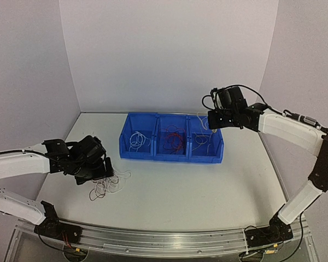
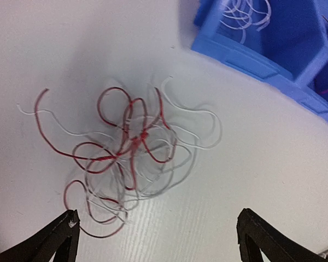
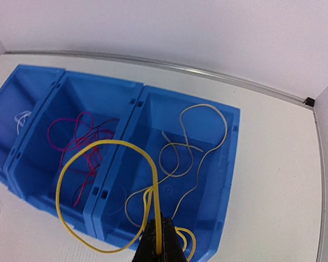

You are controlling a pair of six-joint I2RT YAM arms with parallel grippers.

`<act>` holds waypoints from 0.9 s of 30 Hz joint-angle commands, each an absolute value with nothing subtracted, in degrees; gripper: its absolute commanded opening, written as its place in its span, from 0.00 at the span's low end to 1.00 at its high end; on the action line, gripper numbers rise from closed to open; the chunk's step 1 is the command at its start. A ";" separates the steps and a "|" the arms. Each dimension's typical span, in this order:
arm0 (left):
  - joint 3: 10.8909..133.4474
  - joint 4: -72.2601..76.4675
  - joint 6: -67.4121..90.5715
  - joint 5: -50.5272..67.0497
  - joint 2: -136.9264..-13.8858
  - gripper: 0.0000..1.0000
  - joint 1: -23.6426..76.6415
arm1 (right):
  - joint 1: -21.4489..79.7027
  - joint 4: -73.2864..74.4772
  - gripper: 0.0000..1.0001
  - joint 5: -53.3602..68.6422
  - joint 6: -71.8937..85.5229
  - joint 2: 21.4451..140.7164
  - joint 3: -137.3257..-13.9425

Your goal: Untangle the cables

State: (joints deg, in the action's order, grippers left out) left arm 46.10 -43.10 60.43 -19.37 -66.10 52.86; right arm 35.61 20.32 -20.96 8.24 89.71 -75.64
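our right gripper (image 3: 159,241) is pressed together on a yellow cable (image 3: 109,141). the cable's big loop stands up from the fingertips and hangs in the air over the front of the blue bins (image 3: 235,143). below it, the right-hand bin holds loose yellowish cables (image 3: 202,105), the middle one holds red cables (image 3: 83,147) and the left one holds white cables (image 1: 135,140).

our left gripper (image 2: 157,229) has its fingers spread wide apart with nothing between them, and it hovers just above a tangle of red and white cables (image 2: 132,147). that tangle lies on the table (image 1: 175,191), off the front left corner of the bins and apart from them.

from overhead we see the left gripper low over the tangle, and the right gripper raised at the bins' right end.
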 commanded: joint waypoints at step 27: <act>44.13 -29.42 48.09 -6.02 -84.78 0.51 38.49 | 30.64 25.46 0.73 -3.48 14.96 91.19 -78.44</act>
State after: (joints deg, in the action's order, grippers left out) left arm 42.98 -32.80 50.51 -8.50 -81.40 39.20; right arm 30.50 26.06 -14.85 15.11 100.30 -83.56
